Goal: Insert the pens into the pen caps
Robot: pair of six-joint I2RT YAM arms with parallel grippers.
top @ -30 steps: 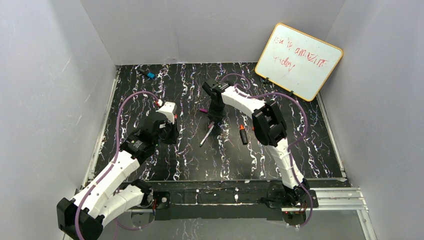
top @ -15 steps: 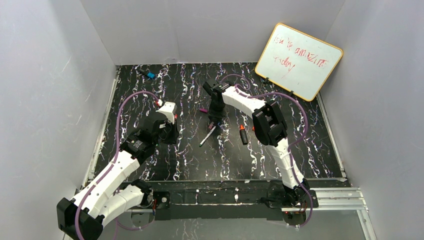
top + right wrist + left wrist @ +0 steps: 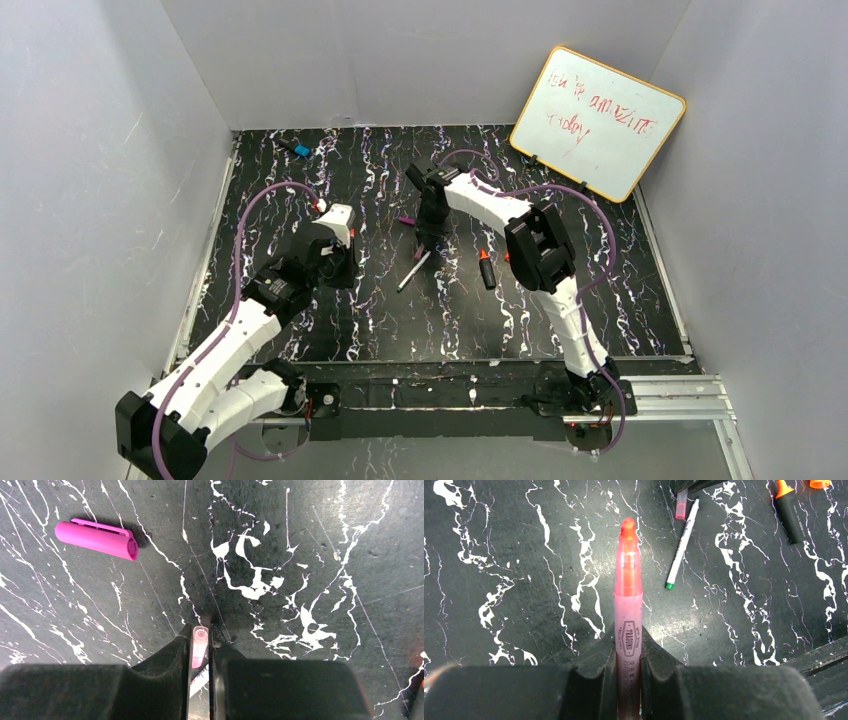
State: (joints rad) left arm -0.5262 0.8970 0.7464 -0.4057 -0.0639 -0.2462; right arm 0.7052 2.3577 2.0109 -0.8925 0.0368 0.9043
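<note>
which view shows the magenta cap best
Right wrist view: the magenta cap lies large and sharp, clip and open end plain. The top external view shows only a tiny magenta speck. The left wrist view does not show it.

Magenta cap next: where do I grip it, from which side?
I'd grip the magenta cap mid-body from straight above, jaws across its width. It lies flat on its side; its open end, rightward in the right wrist view, should stay clear.

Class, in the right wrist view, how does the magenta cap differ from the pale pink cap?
Colour: the magenta cap is deep; the pale pink cap is light. Place: the magenta cap lies free on the table; the pale pink cap sits between the right gripper's fingers. Both are small plastic caps.
</note>
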